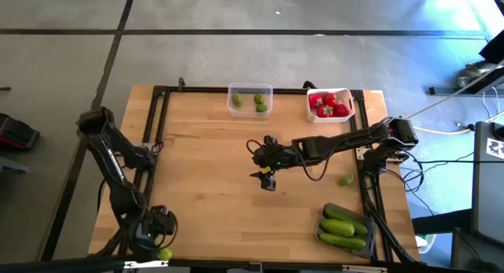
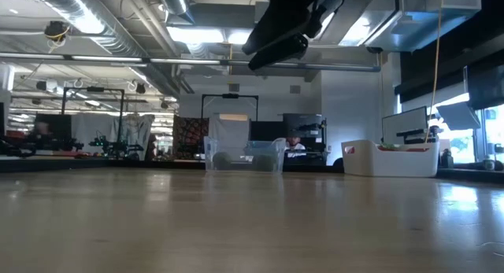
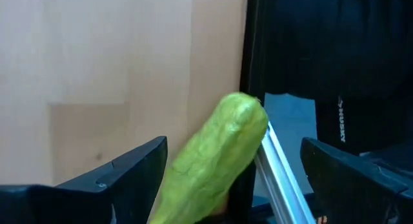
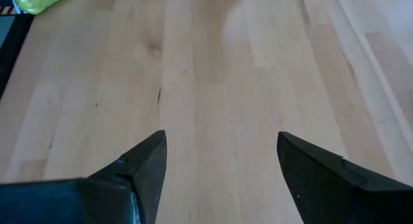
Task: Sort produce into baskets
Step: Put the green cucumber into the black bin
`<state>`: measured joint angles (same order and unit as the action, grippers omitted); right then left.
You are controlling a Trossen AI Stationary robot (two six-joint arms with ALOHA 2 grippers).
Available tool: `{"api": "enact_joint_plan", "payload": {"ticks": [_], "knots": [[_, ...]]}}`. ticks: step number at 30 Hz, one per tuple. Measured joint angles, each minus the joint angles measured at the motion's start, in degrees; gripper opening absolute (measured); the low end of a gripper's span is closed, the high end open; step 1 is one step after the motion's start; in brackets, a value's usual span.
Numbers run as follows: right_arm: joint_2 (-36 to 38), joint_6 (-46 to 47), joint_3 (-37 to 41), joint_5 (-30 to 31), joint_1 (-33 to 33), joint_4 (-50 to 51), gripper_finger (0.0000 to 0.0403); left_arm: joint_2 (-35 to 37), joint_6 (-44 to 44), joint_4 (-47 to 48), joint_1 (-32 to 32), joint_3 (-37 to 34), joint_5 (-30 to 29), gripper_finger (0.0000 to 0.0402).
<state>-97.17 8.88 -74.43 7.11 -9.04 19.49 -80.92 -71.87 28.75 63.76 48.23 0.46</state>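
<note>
A green cucumber lies at the table's near left corner, against the black frame rail. My left gripper is open there, one finger on either side of the cucumber and apart from it. My right gripper is open and empty above the bare middle of the table. The clear basket holds small green fruits. The white basket holds red pieces. The dark grey basket holds cucumbers. One small green fruit lies loose on the table near the right rail.
Black frame rails run along the table's left, far and right sides. In the low view the clear basket and the white basket stand at the far edge. Bare wood lies between the two grippers.
</note>
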Motion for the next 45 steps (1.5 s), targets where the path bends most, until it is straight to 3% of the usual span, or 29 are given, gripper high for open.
{"api": "enact_joint_plan", "payload": {"ticks": [6, 12, 17, 25, 28, 36, 41, 45], "knots": [[-0.41, -0.02, 0.02, 0.00, 0.02, 0.00, 0.0264, -4.03, -0.50, -0.93, 1.48, 0.00, 1.53, 0.0347], [-1.28, -0.08, 0.04, 0.00, 0.02, -0.27, 0.0264, -10.53, -1.49, -1.44, 3.34, 0.00, 10.76, 0.0333], [-2.13, -0.11, 0.03, 0.00, 0.02, 0.13, 0.0264, -14.27, -1.51, -2.27, 3.13, 0.24, 14.77, 0.0287], [-2.54, -0.09, 0.02, 0.00, 0.02, 0.02, 0.0264, -13.08, -0.02, 1.96, 0.60, 0.03, 14.23, 0.0179], [-2.54, 0.27, 0.02, -0.02, 0.02, 0.04, 0.0264, -11.73, 0.16, 4.63, -0.46, 0.02, 13.17, 0.0161], [-2.54, 1.51, 0.02, -0.02, 0.00, 0.04, 0.0264, -3.87, 0.21, 15.23, -2.51, 0.07, 3.44, 0.0168], [-2.54, 1.47, 0.20, 0.03, -0.68, -0.27, 0.0264, 3.39, 1.33, 22.07, -5.65, 0.07, -8.09, 0.0172], [-2.51, -0.05, 3.23, 0.80, -1.64, -3.42, 0.0264, 9.02, 3.27, 22.46, -10.40, 0.09, -20.95, 0.0172]]}}
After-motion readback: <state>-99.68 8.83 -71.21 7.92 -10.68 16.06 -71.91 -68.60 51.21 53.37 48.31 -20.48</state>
